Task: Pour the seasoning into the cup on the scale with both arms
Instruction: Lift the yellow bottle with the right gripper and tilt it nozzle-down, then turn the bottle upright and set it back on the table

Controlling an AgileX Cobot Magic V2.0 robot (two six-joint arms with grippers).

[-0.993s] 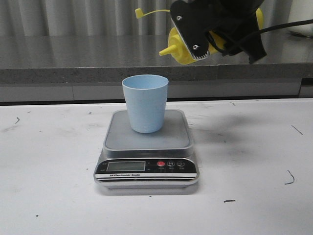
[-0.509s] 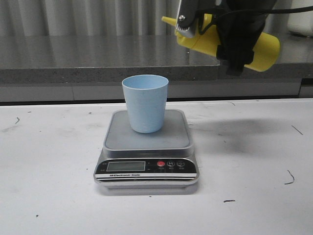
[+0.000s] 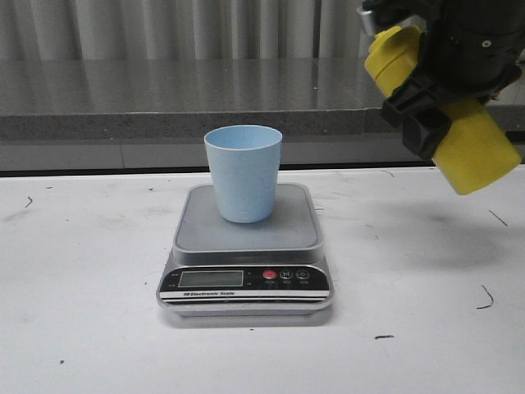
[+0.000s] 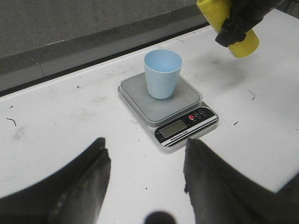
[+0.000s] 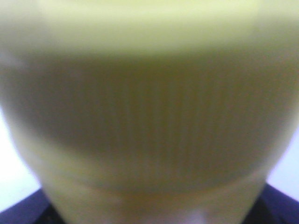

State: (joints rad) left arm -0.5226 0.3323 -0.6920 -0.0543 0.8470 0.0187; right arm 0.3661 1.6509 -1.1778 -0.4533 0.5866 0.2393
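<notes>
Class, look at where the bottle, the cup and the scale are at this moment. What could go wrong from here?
1. The yellow bottle hangs tilted in the right gripper, off to the side of the cup; anything that drips could land on the table.
2. The cup stands loose on the scale; a knock from the bottle could tip it.

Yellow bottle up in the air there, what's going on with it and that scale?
The right claw holds the yellow squeeze bottle tilted in the air, off to the right of the scale and not above the cup. The pale blue cup stands upright on the scale's grey platform. Whether anything is in it cannot be told from here. The left claw is open and empty, hanging back on the near side of the scale, touching nothing.
</notes>
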